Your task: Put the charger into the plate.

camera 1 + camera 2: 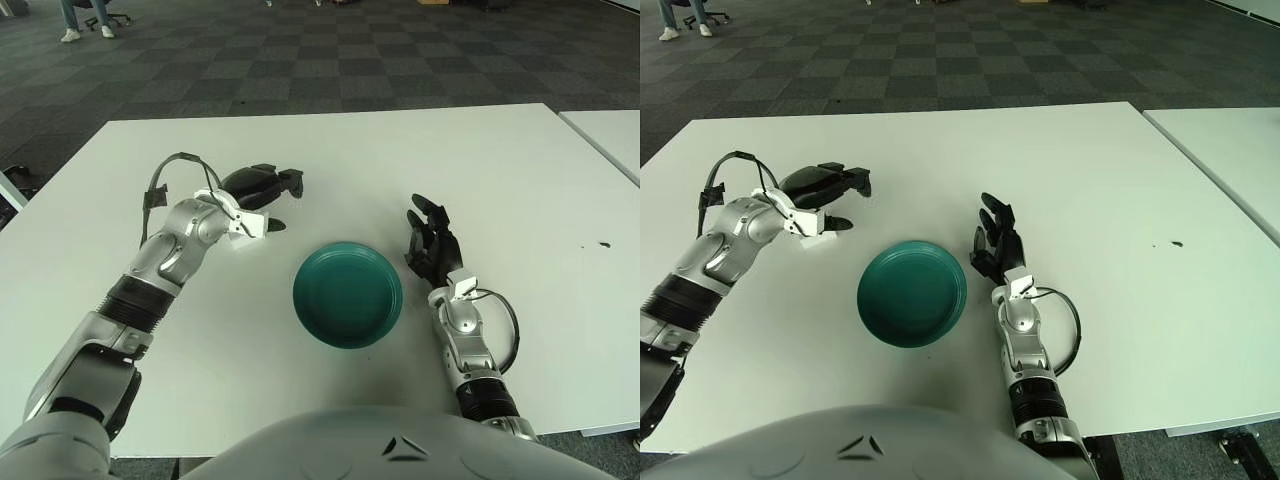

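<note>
Your white counter [520, 180] carries the teal plate [347, 294], which holds nothing; no charger shows anywhere. Your left robot hand [262, 192], up-left of the plate, has fingers spread, empty. Right robot hand [432, 243] idles beside the plate, open. Locate the charger first.

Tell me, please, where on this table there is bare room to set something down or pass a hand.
Bare patches: the far half of the white table beyond both hands, and the wide stretch right of the right hand, except one small dark speck. Crowded: the narrow gaps between the green plate and either hand, especially the right hand beyond its right edge.
</note>
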### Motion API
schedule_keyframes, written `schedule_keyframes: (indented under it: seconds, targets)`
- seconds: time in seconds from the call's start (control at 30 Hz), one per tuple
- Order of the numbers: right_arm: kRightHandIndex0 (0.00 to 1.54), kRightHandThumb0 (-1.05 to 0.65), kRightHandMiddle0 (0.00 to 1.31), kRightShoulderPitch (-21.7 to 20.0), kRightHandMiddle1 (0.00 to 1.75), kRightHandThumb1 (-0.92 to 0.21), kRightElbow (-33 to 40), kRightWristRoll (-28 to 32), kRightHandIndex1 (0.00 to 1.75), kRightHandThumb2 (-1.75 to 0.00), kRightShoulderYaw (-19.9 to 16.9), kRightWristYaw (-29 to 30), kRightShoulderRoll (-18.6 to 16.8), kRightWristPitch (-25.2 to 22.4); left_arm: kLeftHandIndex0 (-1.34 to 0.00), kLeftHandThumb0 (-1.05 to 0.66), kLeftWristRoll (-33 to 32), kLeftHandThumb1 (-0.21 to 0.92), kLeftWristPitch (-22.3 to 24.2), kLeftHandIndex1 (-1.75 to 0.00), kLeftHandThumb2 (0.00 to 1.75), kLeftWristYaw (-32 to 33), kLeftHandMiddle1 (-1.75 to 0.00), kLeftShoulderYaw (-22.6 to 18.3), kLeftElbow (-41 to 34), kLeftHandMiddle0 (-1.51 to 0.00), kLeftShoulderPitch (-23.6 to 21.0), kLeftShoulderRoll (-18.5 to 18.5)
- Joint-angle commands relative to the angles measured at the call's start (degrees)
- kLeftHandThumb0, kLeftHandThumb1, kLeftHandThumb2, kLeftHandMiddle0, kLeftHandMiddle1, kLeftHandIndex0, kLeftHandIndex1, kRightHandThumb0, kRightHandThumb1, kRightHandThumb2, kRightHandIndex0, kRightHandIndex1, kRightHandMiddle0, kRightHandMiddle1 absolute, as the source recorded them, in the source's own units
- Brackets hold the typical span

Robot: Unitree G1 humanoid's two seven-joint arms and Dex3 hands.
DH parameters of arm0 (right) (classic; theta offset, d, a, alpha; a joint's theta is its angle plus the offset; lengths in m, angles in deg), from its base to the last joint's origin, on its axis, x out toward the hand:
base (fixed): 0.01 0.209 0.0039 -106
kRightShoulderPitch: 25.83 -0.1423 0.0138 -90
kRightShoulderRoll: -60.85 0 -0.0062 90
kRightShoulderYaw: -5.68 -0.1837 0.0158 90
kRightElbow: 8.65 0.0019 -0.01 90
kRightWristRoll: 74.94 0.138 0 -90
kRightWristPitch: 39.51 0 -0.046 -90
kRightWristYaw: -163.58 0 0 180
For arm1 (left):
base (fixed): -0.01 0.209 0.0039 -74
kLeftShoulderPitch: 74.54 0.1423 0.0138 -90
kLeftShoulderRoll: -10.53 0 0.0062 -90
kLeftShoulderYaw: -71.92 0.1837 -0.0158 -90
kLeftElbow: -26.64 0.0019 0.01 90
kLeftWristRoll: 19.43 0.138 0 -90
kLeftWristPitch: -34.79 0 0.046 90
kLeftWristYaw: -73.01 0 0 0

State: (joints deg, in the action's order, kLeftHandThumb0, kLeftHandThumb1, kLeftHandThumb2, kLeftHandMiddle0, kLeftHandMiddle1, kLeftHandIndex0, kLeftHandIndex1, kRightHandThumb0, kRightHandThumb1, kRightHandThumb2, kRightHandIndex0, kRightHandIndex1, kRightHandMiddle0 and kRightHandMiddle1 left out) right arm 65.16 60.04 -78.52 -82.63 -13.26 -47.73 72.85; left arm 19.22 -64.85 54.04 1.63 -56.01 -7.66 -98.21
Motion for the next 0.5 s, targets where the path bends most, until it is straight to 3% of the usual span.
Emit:
schedule_keyframes:
  seconds: [0.0,0.17,0.47]
  targets:
    - [0.32,-0.68,0.00,6.7,0.66,-0.92,-8.8,0.0,0.01,-0.89,0.8,0.1,-1.4,-5.6,0.00,-1.04,2.2,0.92,1.4,-0.30,0.39,-0.7,-0.02,-0.8,0.9,-0.03,0.5,-2.7]
    - [0.33,-0.68,0.00,6.6,0.66,-0.92,-8.9,0.1,0.01,-0.88,0.7,0.2,-1.5,-5.8,0.00,-1.05,3.5,0.92,2.6,-0.08,0.42,-1.5,0.00,-0.4,2.4,0.00,0.1,-3.9]
    - [0.33,-0.68,0.00,6.8,0.67,-0.92,-8.5,0.4,0.01,-0.88,0.7,0.1,-1.6,-6.1,0.00,-1.05,4.3,0.92,3.4,-0.02,0.43,-2.4,0.00,-0.2,4.9,0.00,0.1,-5.6]
